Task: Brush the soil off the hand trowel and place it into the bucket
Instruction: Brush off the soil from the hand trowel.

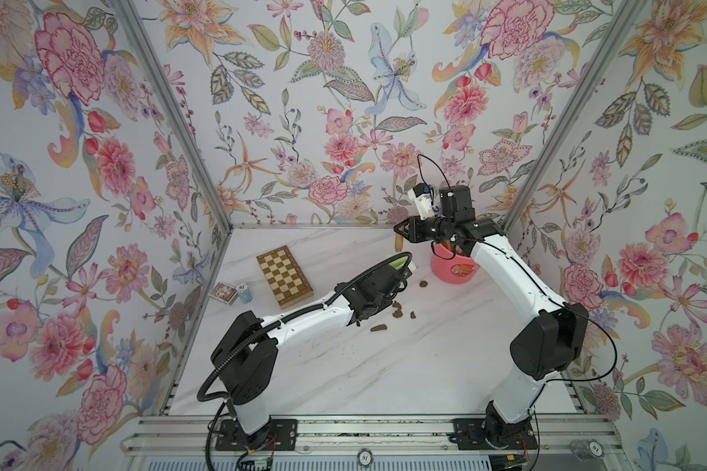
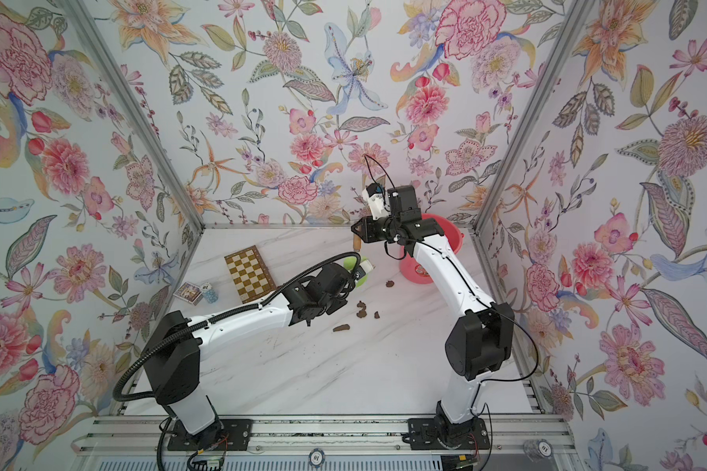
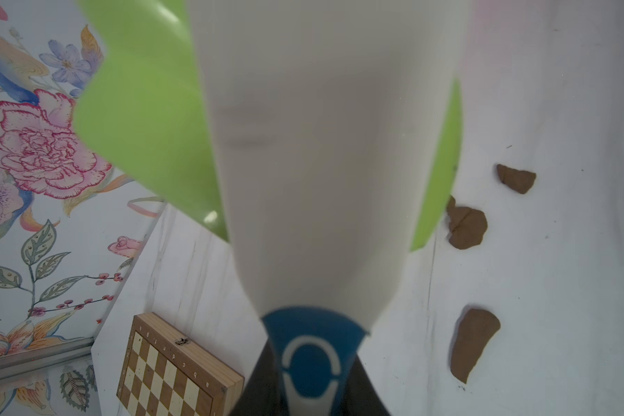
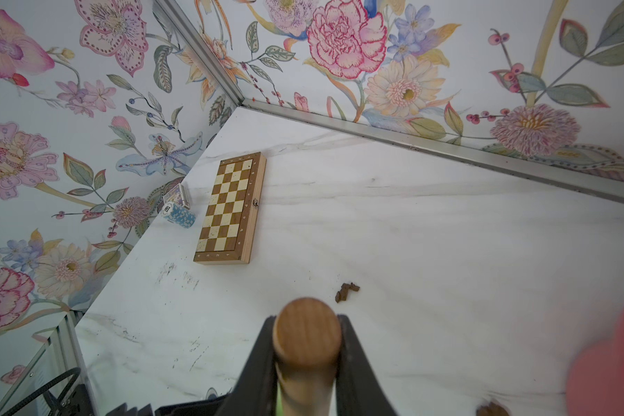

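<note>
My right gripper (image 1: 399, 231) (image 4: 307, 342) is shut on the hand trowel's wooden handle (image 4: 307, 331), left of the bucket. The trowel's green blade (image 1: 394, 261) (image 3: 141, 126) hangs below it. My left gripper (image 3: 310, 378) is shut on a white brush (image 3: 325, 162) with a blue emblem. The brush rests across the blade, and its end (image 1: 412, 267) shows beside the green. Soil lumps (image 1: 396, 313) (image 3: 467, 227) lie on the marble table in front of the blade, with one more (image 1: 423, 283) beside the bucket. The coral-pink bucket (image 1: 452, 269) (image 2: 419, 273) stands at the back right, partly behind my right arm.
A folded wooden chessboard (image 1: 284, 276) lies at the back left. Beside it are a small card box (image 1: 223, 293) and a stack of blue poker chips (image 1: 243, 292). Flowered walls close in three sides. Dark crumbs (image 1: 315, 346) dot the table's middle.
</note>
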Controlling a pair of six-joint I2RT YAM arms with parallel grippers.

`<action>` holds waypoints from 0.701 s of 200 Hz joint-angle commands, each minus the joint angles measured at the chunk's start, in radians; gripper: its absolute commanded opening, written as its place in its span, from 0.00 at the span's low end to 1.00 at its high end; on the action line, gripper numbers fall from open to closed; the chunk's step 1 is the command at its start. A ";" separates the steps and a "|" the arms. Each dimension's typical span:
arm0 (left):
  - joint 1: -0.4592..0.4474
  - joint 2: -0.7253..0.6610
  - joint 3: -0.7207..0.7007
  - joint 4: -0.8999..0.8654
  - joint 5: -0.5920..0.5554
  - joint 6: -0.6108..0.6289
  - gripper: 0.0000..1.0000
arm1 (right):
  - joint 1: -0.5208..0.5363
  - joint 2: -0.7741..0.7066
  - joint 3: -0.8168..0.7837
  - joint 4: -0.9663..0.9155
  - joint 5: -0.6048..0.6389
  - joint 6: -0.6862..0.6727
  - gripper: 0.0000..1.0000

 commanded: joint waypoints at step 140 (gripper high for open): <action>0.361 -0.243 -0.010 -0.360 0.966 -0.353 0.00 | -0.045 -0.138 -0.151 0.250 -0.185 -0.162 0.19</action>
